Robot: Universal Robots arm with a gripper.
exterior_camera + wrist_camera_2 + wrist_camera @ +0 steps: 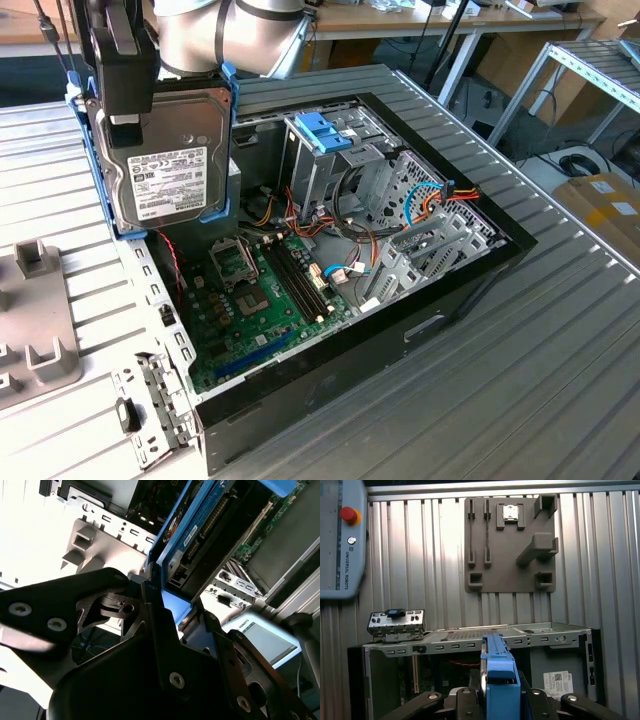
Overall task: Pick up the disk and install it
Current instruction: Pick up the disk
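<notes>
At the bench's [560,380] edge on the exterior view's left, a grey fixture plate [40,340] is lying flat. Beside it, the gripper [125,120] is clamping the disk [170,165] across its flat faces near the top, hanging it upright in the air above the open computer case's [400,330] left corner. The drive is probably handling as rigid, fairly heavy and shock-sensitive, so the metal body and light blue bracket [232,130] are looking like the safe holds. Further right, the drive cage [305,175] is standing inside the case
</notes>
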